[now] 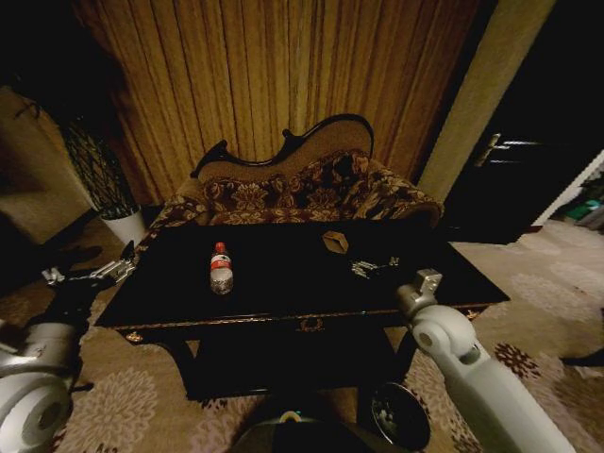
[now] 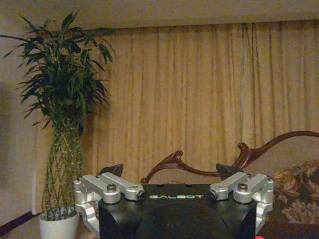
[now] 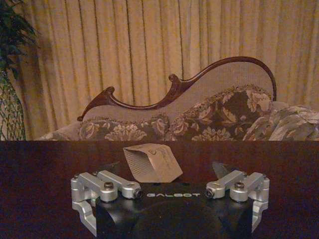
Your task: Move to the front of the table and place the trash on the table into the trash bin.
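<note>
I see the table point(image 1: 283, 274) carrying a bottle point(image 1: 221, 268) toward its left side and a tan piece point(image 1: 335, 242) near the far edge. My left gripper point(image 1: 121, 265) hangs off the left edge, my right gripper point(image 1: 382, 266) over the right half, both with fingers apart. The trash bin point(image 1: 400, 415) stands on the floor below the front edge.

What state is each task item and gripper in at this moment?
bottle: upright on the table, red cap on.
tan angular piece: resting on the table, not held.
trash bin: on the floor, upright.
left gripper: open, empty.
right gripper: open, empty.
</note>
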You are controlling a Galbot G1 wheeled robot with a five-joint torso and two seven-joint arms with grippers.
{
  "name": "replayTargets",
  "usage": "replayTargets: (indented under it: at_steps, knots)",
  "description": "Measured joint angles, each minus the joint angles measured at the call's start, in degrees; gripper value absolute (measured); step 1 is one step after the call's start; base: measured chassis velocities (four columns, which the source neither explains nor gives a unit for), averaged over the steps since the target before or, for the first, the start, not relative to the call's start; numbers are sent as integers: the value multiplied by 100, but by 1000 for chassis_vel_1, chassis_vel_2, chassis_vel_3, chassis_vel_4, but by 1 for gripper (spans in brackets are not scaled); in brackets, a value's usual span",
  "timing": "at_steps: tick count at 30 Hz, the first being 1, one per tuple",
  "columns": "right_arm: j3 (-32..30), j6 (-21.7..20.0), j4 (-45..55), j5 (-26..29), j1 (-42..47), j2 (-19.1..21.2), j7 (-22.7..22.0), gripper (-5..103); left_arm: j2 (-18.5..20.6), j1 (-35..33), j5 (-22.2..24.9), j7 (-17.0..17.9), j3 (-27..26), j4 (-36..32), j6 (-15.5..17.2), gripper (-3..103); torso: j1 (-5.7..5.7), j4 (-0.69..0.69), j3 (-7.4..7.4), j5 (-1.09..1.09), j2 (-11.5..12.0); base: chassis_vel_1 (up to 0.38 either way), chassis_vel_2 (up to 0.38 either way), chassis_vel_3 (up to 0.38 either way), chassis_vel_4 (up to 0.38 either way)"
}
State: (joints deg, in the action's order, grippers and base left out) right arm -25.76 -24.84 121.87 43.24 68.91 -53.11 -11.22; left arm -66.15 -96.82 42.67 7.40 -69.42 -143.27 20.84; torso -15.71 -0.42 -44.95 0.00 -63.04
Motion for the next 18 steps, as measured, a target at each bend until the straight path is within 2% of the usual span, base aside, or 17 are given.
replayTargets:
  at_steps: [5, 8, 18]
  knots:
    - [306, -15, -256, 135, -507, 83, -3, 100, 27, -4, -2, 37, -47, 0, 5, 100, 0, 0, 0, 1, 0, 0, 0, 0, 0]
    - [754, -68, -622, 169, -1171, 102, -59, 100, 17, -36, -14, 67, -59, 1, 26, 100, -1, 2, -1, 0, 1, 0, 0, 0, 0]
    - [1393, -228, -1112, 119, -1810, -20, -156, 100, -39, -47, -85, 80, 23, 2, 45, 100, -1, 0, 0, 1, 1, 0, 0, 0, 0]
